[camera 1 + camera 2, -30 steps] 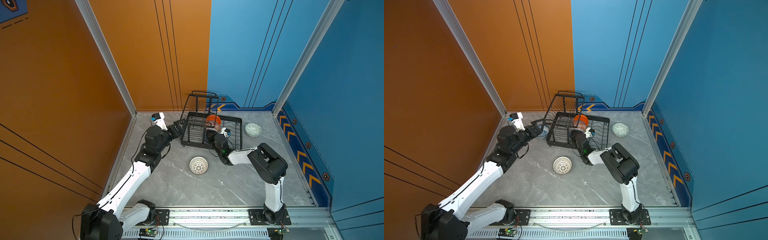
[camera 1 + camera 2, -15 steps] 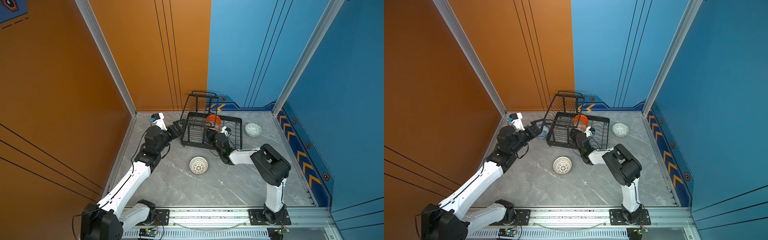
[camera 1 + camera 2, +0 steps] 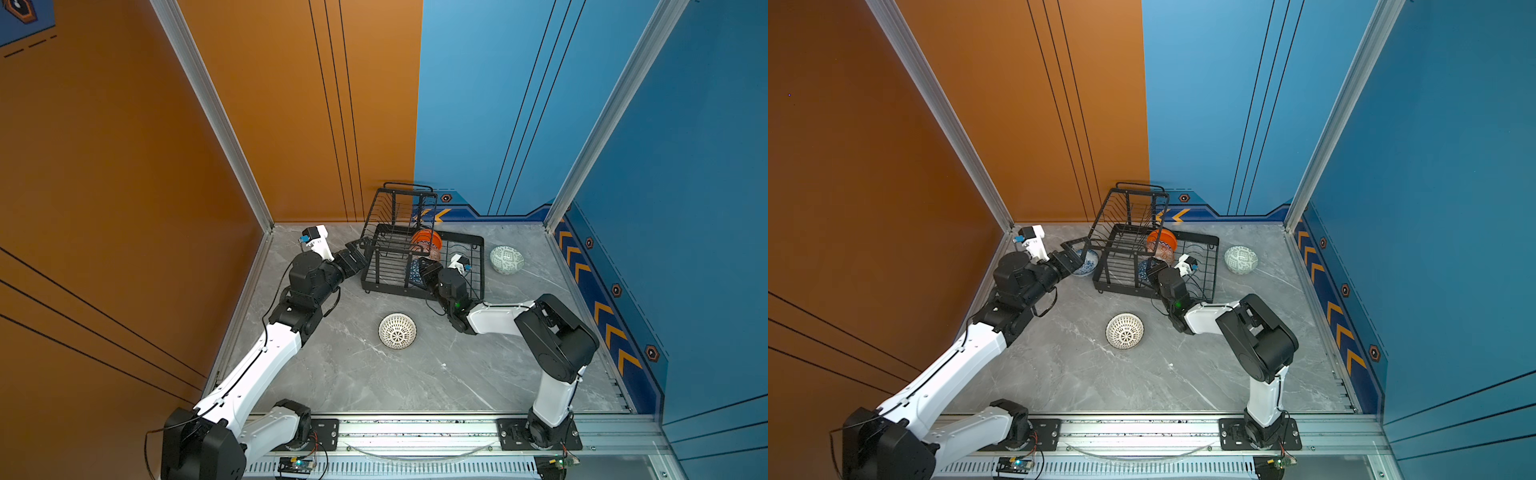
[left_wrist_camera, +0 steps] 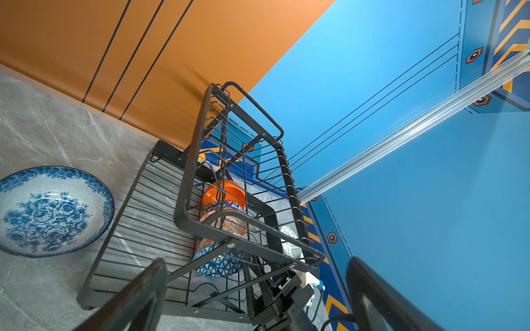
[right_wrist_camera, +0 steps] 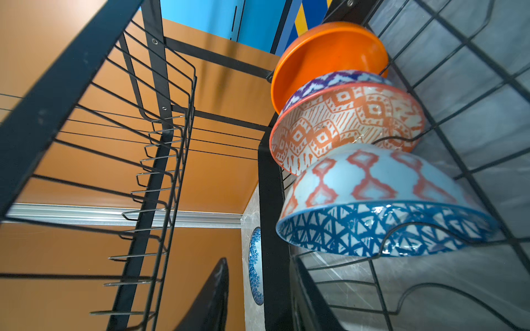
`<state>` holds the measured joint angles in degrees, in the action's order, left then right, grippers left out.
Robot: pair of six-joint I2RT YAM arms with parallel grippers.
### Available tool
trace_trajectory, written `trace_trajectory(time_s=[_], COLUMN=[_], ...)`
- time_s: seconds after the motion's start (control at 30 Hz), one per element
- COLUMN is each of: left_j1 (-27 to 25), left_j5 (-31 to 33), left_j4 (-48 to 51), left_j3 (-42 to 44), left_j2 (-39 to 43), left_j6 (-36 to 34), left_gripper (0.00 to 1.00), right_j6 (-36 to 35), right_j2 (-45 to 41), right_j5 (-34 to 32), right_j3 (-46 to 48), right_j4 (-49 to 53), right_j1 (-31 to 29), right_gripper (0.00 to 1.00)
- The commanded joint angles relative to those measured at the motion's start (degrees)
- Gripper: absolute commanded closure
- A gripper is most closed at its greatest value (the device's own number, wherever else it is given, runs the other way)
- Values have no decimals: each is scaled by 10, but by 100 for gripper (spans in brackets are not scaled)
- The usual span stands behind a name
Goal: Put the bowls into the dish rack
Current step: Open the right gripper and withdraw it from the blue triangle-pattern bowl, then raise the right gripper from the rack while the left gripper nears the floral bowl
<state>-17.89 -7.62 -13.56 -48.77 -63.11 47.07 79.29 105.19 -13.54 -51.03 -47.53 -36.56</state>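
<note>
The black wire dish rack (image 3: 465, 243) stands at the back. Three bowls lean in its slots: plain orange (image 5: 329, 54), orange-white patterned (image 5: 344, 126) and blue triangle-patterned (image 5: 384, 226). My right gripper (image 5: 263, 295) is inside the rack just below the blue triangle bowl, open and apart from it, seen in a top view as well (image 3: 422, 266). My left gripper (image 4: 255, 286) is open at the rack's left end, beside the blue-white floral bowl (image 4: 51, 212). The white dotted bowl (image 3: 397, 331) and the pale green bowl (image 3: 506, 259) sit on the table.
The grey marble table (image 3: 374, 374) is walled by orange panels on the left and blue panels on the right. The rack's raised basket tier (image 3: 401, 212) overhangs its left half. A metal rail (image 3: 415, 432) runs along the front edge.
My right gripper's jaws have parted at the blue triangle bowl, and that arm's elbow has swung a little to the right. The left arm has not moved.
</note>
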Motion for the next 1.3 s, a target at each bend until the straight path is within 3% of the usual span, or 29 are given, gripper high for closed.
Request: trace_trajectory(time_s=[0.0,0.27,0.6,1.0,1.27], left_j1=[4,2,0,-6,-2], left_j5=[-5,-4,-5,-6,29], left_j4=[-14,-14,-14,28,130], left_j3=[6,6,4,-8,-19], left_j2=[3,3,-3,12,51], left_j6=[5,5,6,2,-1], left_gripper=[2,2,2,2,2], right_j6=[-11,-30,-89,-219,-275], right_j2=[-33,-126,-242,-303,-303], right_j5=[10,21,65,126,134], right_j3=[24,100,145,41,-23], right_j4=[6,35,150,411,522], right_j1=[6,30,115,211,212], right_gripper=[61,41,1,0,0])
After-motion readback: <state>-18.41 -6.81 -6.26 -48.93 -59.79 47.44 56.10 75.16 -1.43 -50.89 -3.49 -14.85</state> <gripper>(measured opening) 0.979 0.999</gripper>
